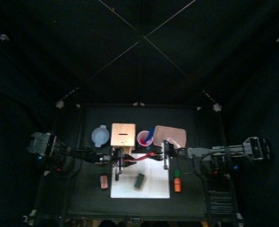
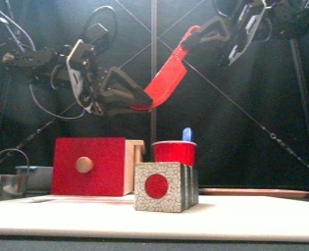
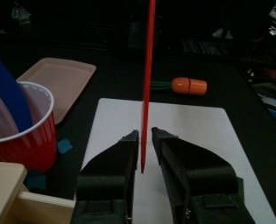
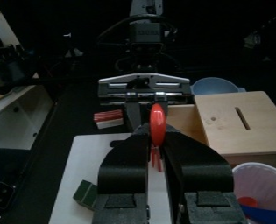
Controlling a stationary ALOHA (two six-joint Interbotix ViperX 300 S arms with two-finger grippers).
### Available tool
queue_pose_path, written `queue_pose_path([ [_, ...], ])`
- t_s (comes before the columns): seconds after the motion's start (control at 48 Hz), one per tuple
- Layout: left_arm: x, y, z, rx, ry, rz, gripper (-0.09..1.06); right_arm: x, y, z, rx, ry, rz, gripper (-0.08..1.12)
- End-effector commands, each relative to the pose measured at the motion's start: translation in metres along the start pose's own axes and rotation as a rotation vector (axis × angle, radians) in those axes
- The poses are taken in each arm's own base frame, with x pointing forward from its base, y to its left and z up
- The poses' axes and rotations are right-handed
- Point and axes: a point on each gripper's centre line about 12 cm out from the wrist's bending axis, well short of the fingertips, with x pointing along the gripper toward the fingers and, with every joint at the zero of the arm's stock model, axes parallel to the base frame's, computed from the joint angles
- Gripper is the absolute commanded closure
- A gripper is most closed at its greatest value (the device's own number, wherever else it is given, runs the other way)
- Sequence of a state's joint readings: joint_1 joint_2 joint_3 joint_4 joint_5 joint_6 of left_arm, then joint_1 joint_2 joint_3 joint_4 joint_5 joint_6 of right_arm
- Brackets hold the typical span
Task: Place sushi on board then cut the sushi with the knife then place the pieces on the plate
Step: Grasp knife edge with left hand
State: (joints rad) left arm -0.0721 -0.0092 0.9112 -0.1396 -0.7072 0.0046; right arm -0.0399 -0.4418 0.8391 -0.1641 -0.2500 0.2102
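Sushi (image 2: 165, 187) is sitting on the board (image 3: 193, 140), toward the front edge, with its red-centred end face facing the front. It is several slices pressed together; the seams show along its dark green side.

Red knife (image 2: 170, 71) is hanging in the air above the board, tilted, high end to the right. Left gripper (image 3: 146, 136) is clamping the low end, jaws nearly together with the thin blade edge-on between them. Right gripper (image 4: 158, 131) is pinching the high end, the handle, with its jaws tight on it. Both are holding it at once, and the knife is touching nothing else.

Behind the board, the cup (image 2: 174, 153) is standing upright with a blue knife (image 2: 187, 133) sticking out. The box (image 2: 91, 167) is just left of the cup, the bowl (image 1: 100, 135) is left of the box, and the tray (image 1: 174, 135) is right of the cup, lying flat.

Orange toy (image 3: 188, 86) is lying on the table just off the board's right edge. Red toy (image 4: 107, 116) is lying just off its left edge.
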Motion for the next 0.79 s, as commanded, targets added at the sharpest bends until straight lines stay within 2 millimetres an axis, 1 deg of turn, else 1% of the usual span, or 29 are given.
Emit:
queue_pose_path([
  [0.021,0.0003,-0.0019,0.0130,-0.002,-0.039,-0.005,0.37,-0.0021,0.0010,0.0079,0.005,-0.031,0.003,0.61],
  [0.271,-0.0032,-0.0016,0.0187,-0.003,-0.056,-0.005,0.38,-0.0024,0.0008,0.0061,0.010,-0.026,0.002,0.61],
  [0.458,-0.0038,-0.0014,0.0166,-0.002,-0.050,-0.006,0.40,-0.0022,0.0008,0.0054,0.008,-0.026,0.003,0.61],
  [0.542,-0.0040,-0.0019,0.0155,-0.001,-0.047,-0.007,0.44,-0.0025,0.0009,0.0062,0.010,-0.031,0.003,0.61],
  [0.688,-0.0040,-0.0015,0.0157,0.000,-0.039,-0.006,0.56,-0.0025,0.0010,0.0063,0.008,-0.032,0.004,0.61],
  [0.792,-0.0049,-0.0022,0.0193,-0.004,-0.050,-0.008,0.61,-0.0029,0.0007,0.0015,0.012,-0.020,0.003,0.61],
])
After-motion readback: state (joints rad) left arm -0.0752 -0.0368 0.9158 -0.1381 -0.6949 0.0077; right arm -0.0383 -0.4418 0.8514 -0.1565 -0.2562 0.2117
